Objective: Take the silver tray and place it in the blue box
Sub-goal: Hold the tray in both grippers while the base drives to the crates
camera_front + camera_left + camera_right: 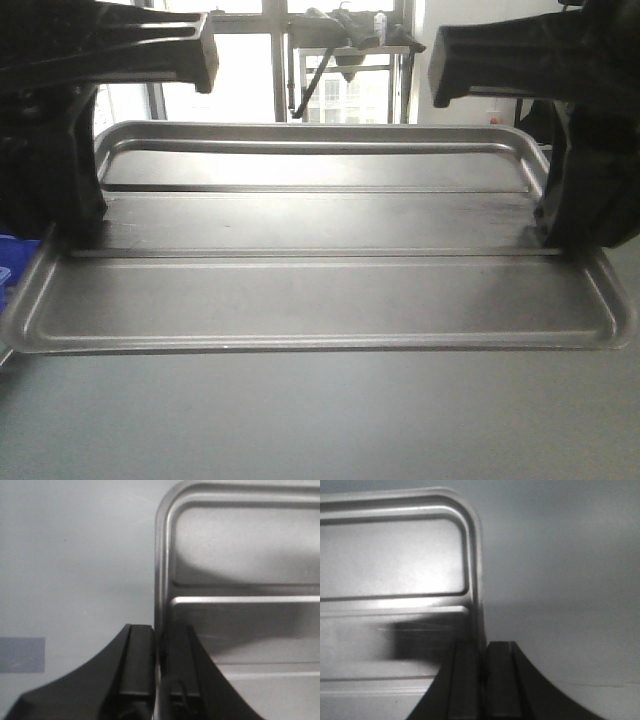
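Observation:
The silver tray (320, 300) is a wide shallow metal pan filling the middle of the front view, held up off the grey surface. My left gripper (75, 235) is shut on its left rim; in the left wrist view the gripper (160, 650) has one finger each side of the tray (240, 555) edge. My right gripper (570, 235) is shut on the right rim; in the right wrist view the gripper (484, 665) pinches the tray (395, 555) edge. A corner of the blue box (12, 262) shows at the far left, mostly hidden behind the tray.
A grey tabletop (320, 420) lies below and in front of the tray. Windows and a metal frame (350, 60) stand behind. A pale blue-grey patch (21, 655) marks the surface in the left wrist view.

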Robot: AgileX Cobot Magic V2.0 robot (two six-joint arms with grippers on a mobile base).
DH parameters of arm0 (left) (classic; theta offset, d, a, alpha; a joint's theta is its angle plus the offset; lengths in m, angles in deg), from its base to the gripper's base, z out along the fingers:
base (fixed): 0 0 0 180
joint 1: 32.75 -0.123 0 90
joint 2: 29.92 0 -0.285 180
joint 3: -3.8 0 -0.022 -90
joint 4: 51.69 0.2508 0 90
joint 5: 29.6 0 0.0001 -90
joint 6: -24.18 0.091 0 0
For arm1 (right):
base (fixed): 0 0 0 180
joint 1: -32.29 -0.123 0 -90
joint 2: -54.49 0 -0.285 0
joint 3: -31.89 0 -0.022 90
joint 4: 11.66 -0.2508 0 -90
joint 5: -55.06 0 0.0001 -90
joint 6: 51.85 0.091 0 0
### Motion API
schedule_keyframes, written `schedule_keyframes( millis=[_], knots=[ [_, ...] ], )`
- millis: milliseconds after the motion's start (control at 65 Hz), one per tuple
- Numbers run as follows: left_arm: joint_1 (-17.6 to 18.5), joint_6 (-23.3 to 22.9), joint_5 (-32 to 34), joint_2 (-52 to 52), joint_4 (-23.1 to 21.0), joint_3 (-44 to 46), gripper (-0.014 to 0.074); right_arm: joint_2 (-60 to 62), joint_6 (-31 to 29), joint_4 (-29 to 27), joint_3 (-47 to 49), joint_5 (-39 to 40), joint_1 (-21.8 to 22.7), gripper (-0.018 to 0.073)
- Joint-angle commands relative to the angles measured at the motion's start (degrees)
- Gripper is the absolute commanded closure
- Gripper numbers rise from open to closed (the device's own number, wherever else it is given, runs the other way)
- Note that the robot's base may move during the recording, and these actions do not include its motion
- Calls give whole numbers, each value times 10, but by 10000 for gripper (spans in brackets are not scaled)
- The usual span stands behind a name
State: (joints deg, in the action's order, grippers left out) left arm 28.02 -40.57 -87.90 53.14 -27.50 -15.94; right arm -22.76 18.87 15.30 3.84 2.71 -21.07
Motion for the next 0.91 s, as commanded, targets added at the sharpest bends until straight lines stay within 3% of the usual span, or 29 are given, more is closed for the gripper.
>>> schedule_keyframes(
  millis=[0,892],
  knots=[
    [5,-6,17,-16,10,15,607,15,-5,29,17,25,-3,494],
    [5,-6,16,-16,9,15,607,15,-5,29,17,23,-3,494]
  ],
)
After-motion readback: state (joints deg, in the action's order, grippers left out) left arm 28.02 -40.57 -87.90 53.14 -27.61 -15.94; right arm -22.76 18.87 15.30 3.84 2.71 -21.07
